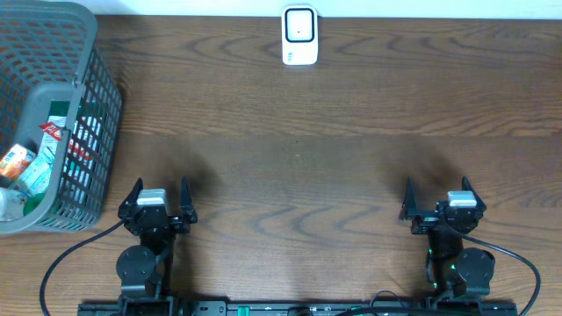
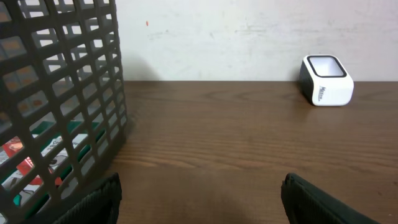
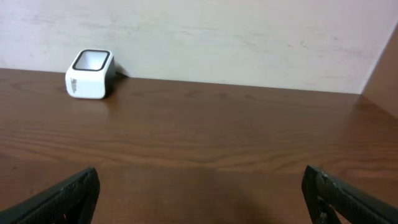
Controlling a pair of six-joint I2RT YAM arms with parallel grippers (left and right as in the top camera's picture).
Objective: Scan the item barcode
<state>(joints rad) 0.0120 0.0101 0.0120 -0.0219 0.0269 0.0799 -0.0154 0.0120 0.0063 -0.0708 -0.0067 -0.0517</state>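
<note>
A white barcode scanner with a dark window stands at the table's far edge, centre; it also shows as the scanner and the scanner in the wrist views. Packaged items lie inside the grey mesh basket at the far left; through the basket wall red and green packs show. My left gripper rests open near the front edge, just right of the basket, nothing between its fingers. My right gripper rests open at the front right, fingers wide apart over bare wood.
The dark wooden table runs to a pale wall behind the scanner. The basket stands close to the left arm's left side. Cables trail from both arm bases along the front edge.
</note>
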